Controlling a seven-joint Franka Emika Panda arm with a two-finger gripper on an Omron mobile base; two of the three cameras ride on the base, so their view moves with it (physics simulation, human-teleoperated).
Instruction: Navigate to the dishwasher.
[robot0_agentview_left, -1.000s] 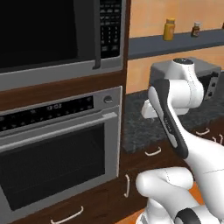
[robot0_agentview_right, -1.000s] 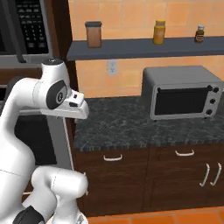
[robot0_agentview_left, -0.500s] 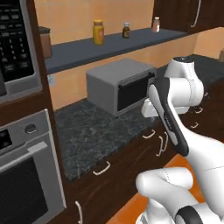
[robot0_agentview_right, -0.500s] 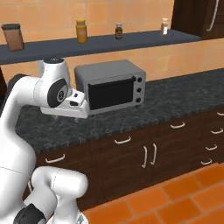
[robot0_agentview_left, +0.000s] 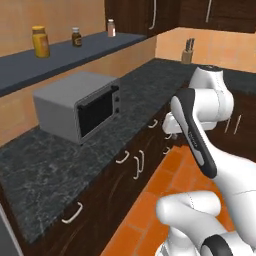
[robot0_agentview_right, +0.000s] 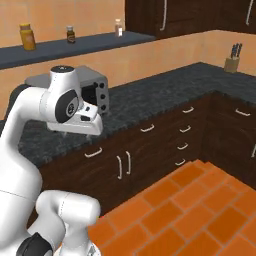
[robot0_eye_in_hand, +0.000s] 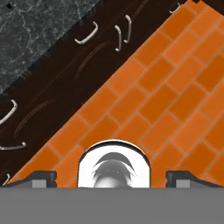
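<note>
Counter here is dark speckled stone and it bends round a corner, with dark wood cabinets and pale bar handles underneath and an orange brick floor in front.

Toaster oven sits on the counter, grey box with a black glass door and little knobs down its right edge. In the right base view it's partly hidden behind the arm's upper joint. Above it runs a blue-grey shelf with a yellow jar, a small dark bottle and a pale shaker spaced out along it. Knife block stands way over on the far leg of the counter, near the wall.

Dishwasher: can't spot it anywhere along these cabinet fronts, it's all wood drawers and doors as far as I can see.

Arm is folded up over the floor, hand pointing down. The pincer looks straight down at the bricks and the base of the cabinets, and its two dark tips sit far apart at the bottom corners of the hand view, so it's spread, nothing between them.
</note>
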